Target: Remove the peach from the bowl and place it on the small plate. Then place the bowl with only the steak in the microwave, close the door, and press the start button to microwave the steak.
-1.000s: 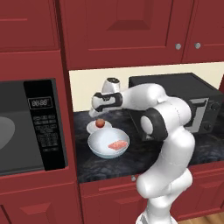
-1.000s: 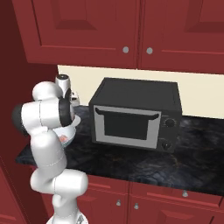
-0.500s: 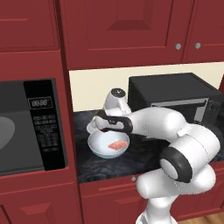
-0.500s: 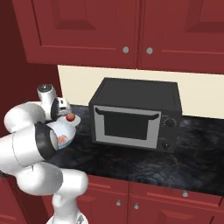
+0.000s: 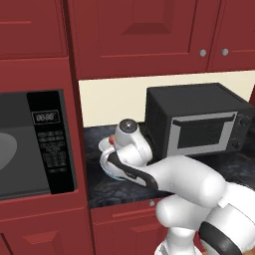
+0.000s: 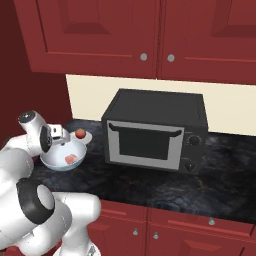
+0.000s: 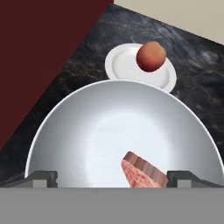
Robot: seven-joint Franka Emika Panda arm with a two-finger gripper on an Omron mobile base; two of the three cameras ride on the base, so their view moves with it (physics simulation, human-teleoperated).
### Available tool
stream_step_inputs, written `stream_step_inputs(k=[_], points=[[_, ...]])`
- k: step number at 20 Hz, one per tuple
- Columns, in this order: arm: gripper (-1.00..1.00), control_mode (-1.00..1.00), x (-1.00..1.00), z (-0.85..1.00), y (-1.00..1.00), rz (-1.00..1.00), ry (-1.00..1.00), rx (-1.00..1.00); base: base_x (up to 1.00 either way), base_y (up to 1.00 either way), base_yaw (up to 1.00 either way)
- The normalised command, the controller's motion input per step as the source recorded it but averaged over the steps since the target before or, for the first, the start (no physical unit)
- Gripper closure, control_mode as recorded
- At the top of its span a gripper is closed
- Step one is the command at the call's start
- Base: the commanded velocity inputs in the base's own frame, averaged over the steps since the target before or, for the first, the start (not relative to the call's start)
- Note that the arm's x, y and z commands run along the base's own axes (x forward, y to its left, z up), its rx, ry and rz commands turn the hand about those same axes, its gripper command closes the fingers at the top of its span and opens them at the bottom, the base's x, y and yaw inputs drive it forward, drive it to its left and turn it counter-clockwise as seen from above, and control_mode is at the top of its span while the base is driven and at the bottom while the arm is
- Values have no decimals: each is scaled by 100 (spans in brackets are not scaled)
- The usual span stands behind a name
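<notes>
Hand view looks down into the bowl, wide pale inside, with the steak lying at its near edge between the two dark fingertips. The tips sit far apart at either bottom corner, so the gripper is spread wide with nothing clamped; whether the tips touch the bowl rim can't be told. Past the bowl's far rim sits the small plate on the dark counter, with the peach resting on it toward one side. The plate is just beside the bowl, their rims overlapping here; contact unclear. The right base view gives the layout from the side: bowl on the counter with the steak showing pink inside, peach on the plate just behind it, the hand directly above the bowl's left side, and the black-and-silver countertop oven off to the right, apart from the bowl. The left base view adds the microwave built into the red cabinets, its door open, keypad strip alongside. In that view the arm covers most of the bowl, only a sliver of rim showing under the wrist, with a small bit of the peach peeking out beside the hand.
</notes>
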Motion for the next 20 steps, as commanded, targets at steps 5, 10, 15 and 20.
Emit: stream_step_inputs(k=[5, 10, 15, 20], points=[[-100, -100, -7, -15, 16, 0, 5, -13, 0, 0, 0], [-100, -100, -10, -18, 16, 0, 15, -15, 0, 0, 0], [-100, -100, -44, -10, 25, 0, 13, -13, 0, 0, 0], [-100, -100, -9, -15, 10, 0, 14, -12, 0, 0, 0]])
